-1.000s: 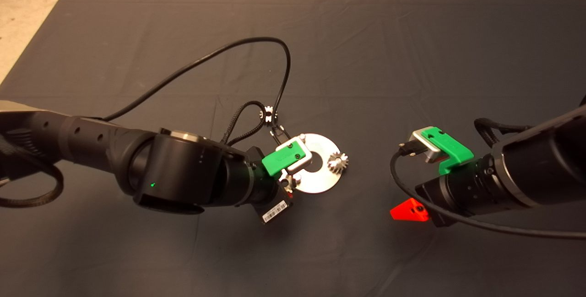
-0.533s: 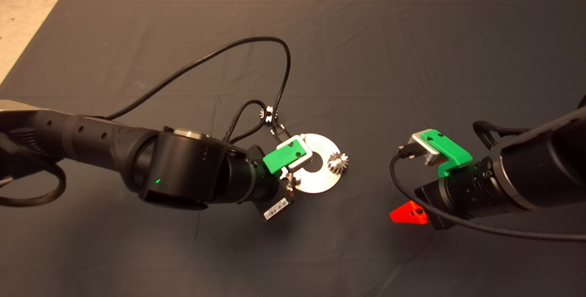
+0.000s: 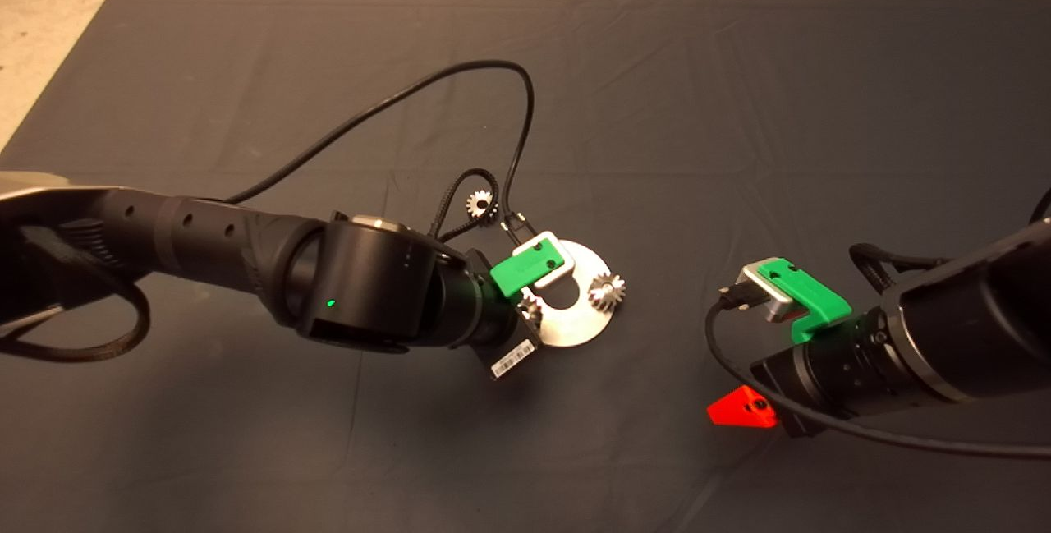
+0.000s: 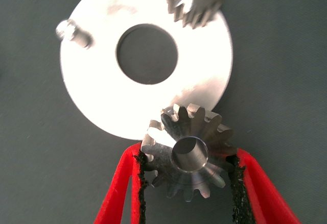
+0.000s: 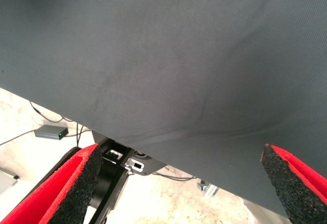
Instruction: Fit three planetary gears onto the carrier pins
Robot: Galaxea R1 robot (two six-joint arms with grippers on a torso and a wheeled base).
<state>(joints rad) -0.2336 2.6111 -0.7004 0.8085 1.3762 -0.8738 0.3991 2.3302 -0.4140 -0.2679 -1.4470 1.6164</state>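
Over the carrier disc [image 4: 102, 101] | my left claw [image 4: 189, 183], clenched on a planetary gear [image 4: 188, 155], has advanced toward its pin | one gear [image 3: 606, 291] seated | right claw [image 5: 179, 183] parked, released.

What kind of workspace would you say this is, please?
Probably a robot assembly test bench: a dark mat covers the table over a bare pale floor. Small gear parts sit on it, a silver disc and a loose gear. Cables and an electronics box lie on the floor.
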